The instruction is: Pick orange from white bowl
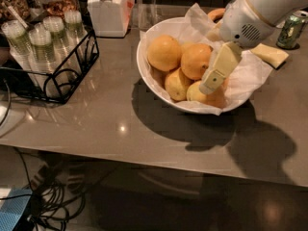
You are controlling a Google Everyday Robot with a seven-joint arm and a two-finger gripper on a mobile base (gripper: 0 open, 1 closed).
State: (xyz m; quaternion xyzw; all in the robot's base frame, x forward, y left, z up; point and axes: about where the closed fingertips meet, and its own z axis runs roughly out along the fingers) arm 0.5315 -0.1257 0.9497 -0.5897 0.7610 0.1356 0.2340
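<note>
Camera view shows you the gripper point(246, 73) low over the white bowl point(142, 66) on the worktop. Its jaws are spread wide, one finger beside the orange point(195, 60) in the paper-lined bowl, probably to straddle it. No writing on the green can point(290, 31) is readable.

Dim room, glossy counter, warm light from above.
Spreads a grey-brown countertop point(120, 124) beneath the gripper point(248, 72), poised at upper right with fingers wide apart. Carries a black wire rack point(62, 83) of stacked clear cups point(43, 40) well left of the jaws, a white lidded jar point(108, 11) behind and to their left, a green can point(291, 30) just to their right. Mirrors small bright spots of light point(123, 127) and holds dark shadows point(192, 129) in front of the jaws. Drops to a dark floor point(192, 206) nearer the camera, with tangled black cables point(53, 201) far down-left.
</note>
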